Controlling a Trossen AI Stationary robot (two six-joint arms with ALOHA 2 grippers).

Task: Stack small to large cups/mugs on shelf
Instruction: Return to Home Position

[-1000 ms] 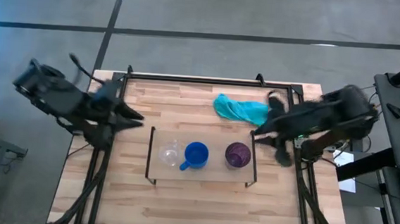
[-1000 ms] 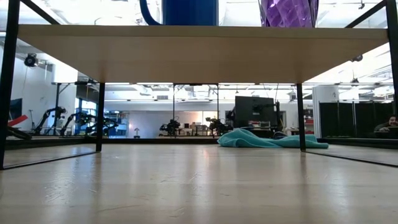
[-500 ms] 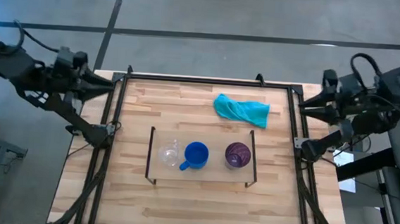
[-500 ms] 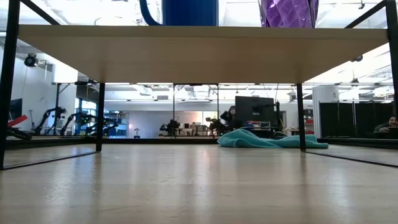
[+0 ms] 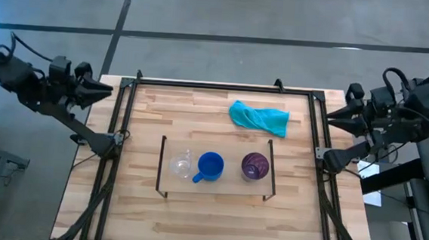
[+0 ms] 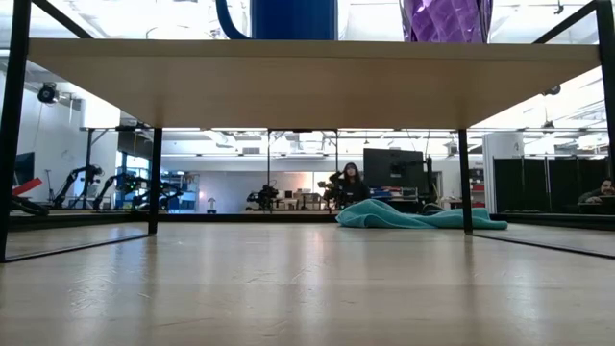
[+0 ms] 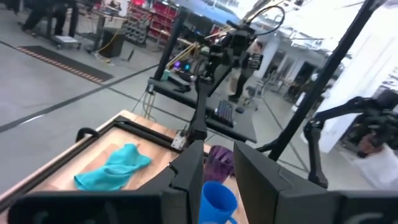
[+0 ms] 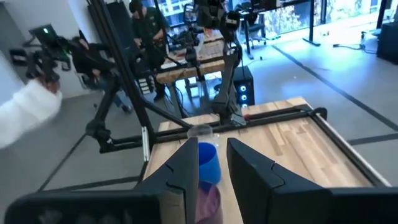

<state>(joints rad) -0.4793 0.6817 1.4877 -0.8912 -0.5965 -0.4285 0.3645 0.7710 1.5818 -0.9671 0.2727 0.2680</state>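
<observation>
On wooden tabletop: shelf | teal cloth apart | left jaws, right jaws parted, empty | person beyond.

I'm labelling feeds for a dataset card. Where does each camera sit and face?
High view: above the table, facing straight down; both arms show, left gripper and right gripper at the table's side edges.
Low view: at tabletop height, facing under the shelf into the room; no robot part shows.
Left wrist view: at the left edge, facing across past its own fingers to the blue mug.
Right wrist view: at the right edge, facing the opposite way past its own fingers.
Shared: both wrist views see the blue mug.
</observation>
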